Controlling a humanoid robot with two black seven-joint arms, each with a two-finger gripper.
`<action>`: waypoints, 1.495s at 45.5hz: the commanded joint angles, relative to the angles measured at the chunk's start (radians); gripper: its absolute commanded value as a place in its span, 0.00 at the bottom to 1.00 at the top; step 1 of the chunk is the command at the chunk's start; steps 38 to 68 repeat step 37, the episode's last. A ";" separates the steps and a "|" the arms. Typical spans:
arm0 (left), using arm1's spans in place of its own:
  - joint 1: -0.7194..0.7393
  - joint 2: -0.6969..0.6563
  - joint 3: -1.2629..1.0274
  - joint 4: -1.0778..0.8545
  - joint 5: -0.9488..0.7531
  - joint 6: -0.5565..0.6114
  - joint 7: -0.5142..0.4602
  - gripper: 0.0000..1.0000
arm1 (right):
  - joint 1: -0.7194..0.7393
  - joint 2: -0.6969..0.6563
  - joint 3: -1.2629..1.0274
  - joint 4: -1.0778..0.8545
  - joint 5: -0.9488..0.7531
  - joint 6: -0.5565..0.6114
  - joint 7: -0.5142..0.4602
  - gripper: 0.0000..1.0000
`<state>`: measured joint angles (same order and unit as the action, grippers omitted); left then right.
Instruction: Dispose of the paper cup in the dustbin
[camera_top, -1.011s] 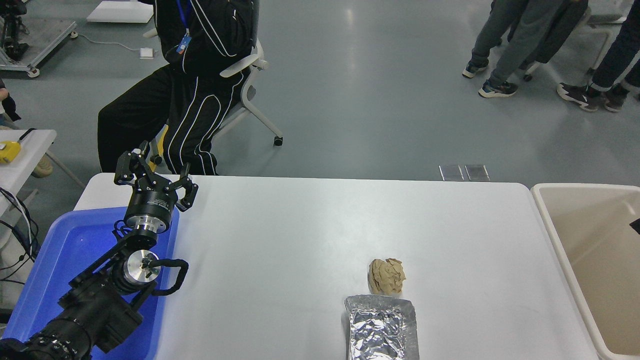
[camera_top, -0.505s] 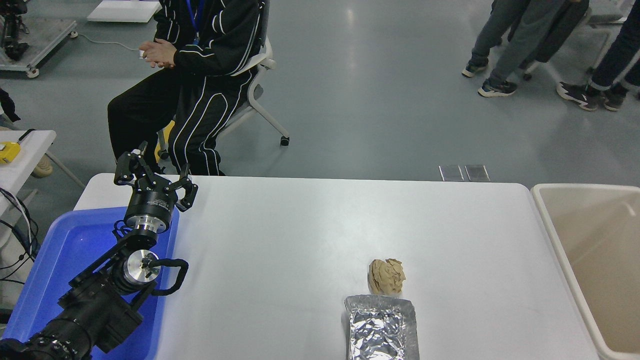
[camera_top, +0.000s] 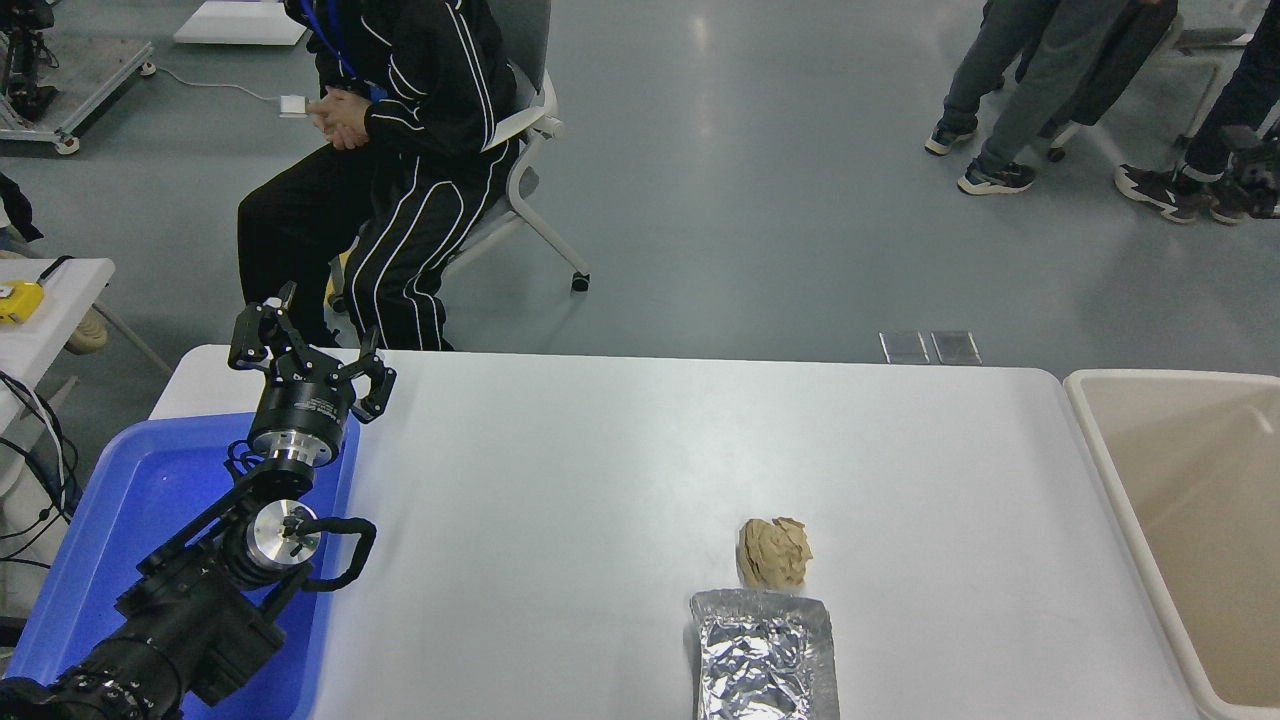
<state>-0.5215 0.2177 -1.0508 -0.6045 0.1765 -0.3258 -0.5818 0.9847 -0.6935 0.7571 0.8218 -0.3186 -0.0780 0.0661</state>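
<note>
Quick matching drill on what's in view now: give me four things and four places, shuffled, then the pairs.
Things:
1. crumpled paper ball
2. foil tray
3. dustbin
4. blue tray

Places:
A. off the table's right end
B. table's left end, under the left arm
C. table's near edge
D. just beyond the foil tray

Pairs: 1-D, 2-C, 3-A, 4-B

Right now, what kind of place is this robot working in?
Probably a robotics lab or testing hall: a black robot arm with its claw open over a blue plastic tray, a white table on a bare grey floor, and a seated person watching nearby.
</note>
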 joint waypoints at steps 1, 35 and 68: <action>0.000 0.000 0.000 0.000 0.000 -0.001 -0.001 1.00 | -0.106 0.135 0.114 0.060 0.010 0.006 0.006 0.99; 0.000 0.000 0.000 0.000 0.000 -0.001 0.000 1.00 | -0.267 0.310 0.195 0.056 0.001 0.061 0.018 1.00; 0.000 0.000 0.000 0.000 0.000 -0.001 0.000 1.00 | -0.268 0.310 0.195 0.054 0.001 0.061 0.020 1.00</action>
